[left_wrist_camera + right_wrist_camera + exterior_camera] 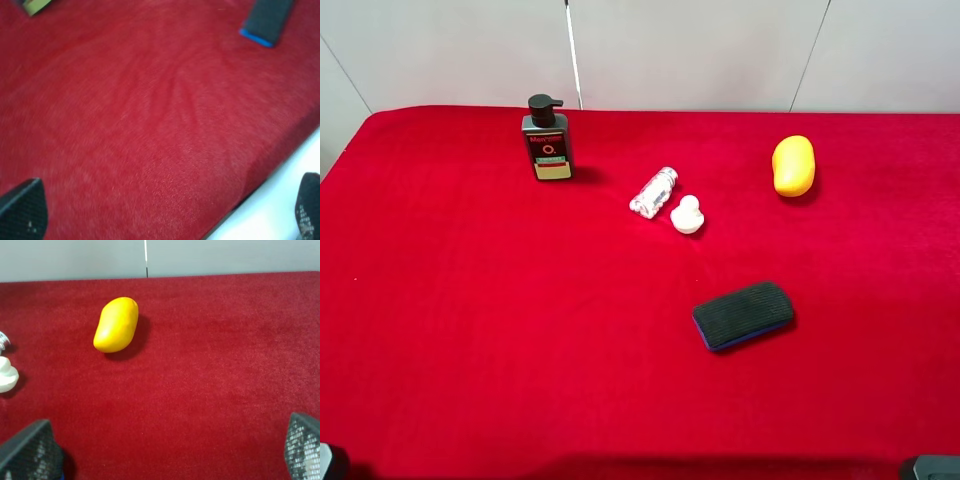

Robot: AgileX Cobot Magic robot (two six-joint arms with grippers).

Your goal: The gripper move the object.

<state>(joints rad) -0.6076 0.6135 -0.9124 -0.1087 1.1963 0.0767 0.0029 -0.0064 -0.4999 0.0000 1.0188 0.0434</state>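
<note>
The small clear pill bottle [654,192] lies on its side on the red cloth [470,330], just left of a small white duck figure [687,215]. Only its capped end [2,340] shows at the edge of the right wrist view, above the duck [6,375]. My left gripper [165,212] is open and empty over the cloth near the table's front edge. My right gripper [167,452] is open and empty, well short of the bottle. In the high view only dark bits of the arms show in the bottom corners.
A black pump bottle [547,140] stands at the back left. A yellow mango [793,166] lies at the back right and shows in the right wrist view [116,324]. A black and blue eraser [744,315] lies in front of centre and shows in the left wrist view [265,20].
</note>
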